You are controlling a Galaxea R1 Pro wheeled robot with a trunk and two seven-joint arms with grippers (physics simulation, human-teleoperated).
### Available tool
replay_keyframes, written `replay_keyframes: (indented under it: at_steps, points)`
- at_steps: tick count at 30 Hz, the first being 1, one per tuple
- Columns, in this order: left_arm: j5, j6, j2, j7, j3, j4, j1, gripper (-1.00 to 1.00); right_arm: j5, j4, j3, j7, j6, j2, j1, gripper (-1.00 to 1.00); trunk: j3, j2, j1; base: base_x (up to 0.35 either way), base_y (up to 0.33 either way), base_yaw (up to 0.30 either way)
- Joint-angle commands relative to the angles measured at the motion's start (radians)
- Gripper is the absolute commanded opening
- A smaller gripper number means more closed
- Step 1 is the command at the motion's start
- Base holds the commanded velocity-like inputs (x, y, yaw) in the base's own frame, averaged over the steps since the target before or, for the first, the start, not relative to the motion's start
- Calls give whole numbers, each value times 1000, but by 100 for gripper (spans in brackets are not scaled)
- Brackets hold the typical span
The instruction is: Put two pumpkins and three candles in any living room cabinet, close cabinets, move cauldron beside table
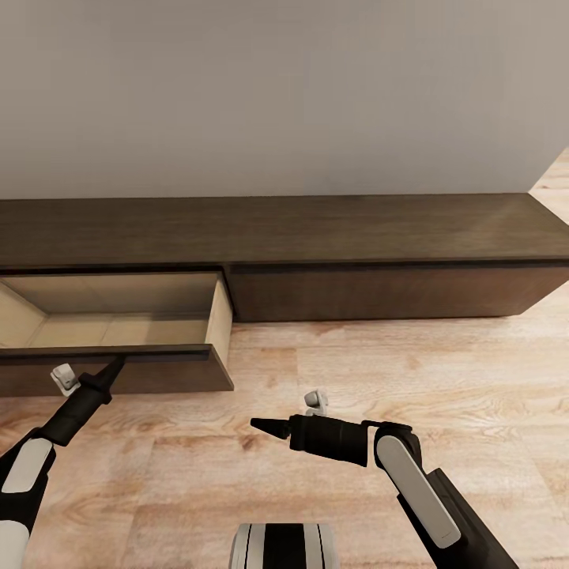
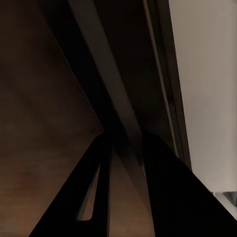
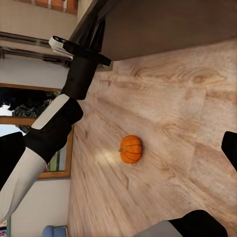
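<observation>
The long dark-brown cabinet (image 1: 332, 229) runs along the wall, and its left drawer (image 1: 111, 316) is pulled out with a bare beige inside. My left gripper (image 1: 118, 364) is at the top edge of the drawer's front panel (image 2: 106, 94); in the left wrist view that edge runs between its two fingers (image 2: 98, 187), which are shut on it. My right gripper (image 1: 261, 427) hangs over the floor in front of the cabinet, pointing left, open and holding nothing. One orange pumpkin (image 3: 131, 149) lies on the plank floor beyond it, in the right wrist view. Candles, cauldron and table are out of view.
Light wood floor (image 1: 411, 371) spreads in front of the cabinet. The cabinet's right front panel (image 1: 395, 291) is closed. A plain wall (image 1: 284, 95) rises behind it. The right wrist view shows my left arm (image 3: 74, 79) and a wood-framed window (image 3: 59, 148) farther off.
</observation>
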Motion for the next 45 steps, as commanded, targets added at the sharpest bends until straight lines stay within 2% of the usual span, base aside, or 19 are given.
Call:
replay_keyframes:
  at_steps: [1, 10, 15, 19, 45]
  points:
    - [-2, -8, 1, 10, 7, 2, 0, 100, 5, 0, 0, 6, 2, -1, -1, 100, -1, 0, 0, 0, 0, 0]
    - [-3, -8, 2, 11, 8, 2, 0, 100, 5, 0, 0, 5, 2, -1, -1, 100, -1, 0, 0, 0, 0, 0]
    - [-2, -8, 1, 10, 34, 2, 0, 100, 5, 0, 1, 6, 2, -1, -1, 100, -1, 0, 0, -49, 0, 0]
    - [-2, -8, 1, 10, 40, 2, 0, 100, 5, 0, 1, 6, 2, 0, -1, 100, -1, 0, 0, -55, 0, 0]
    - [-2, -8, -1, 11, 42, 2, 0, 100, 5, 0, 0, 6, 2, -2, -1, 100, -1, 0, 0, -67, 0, 0]
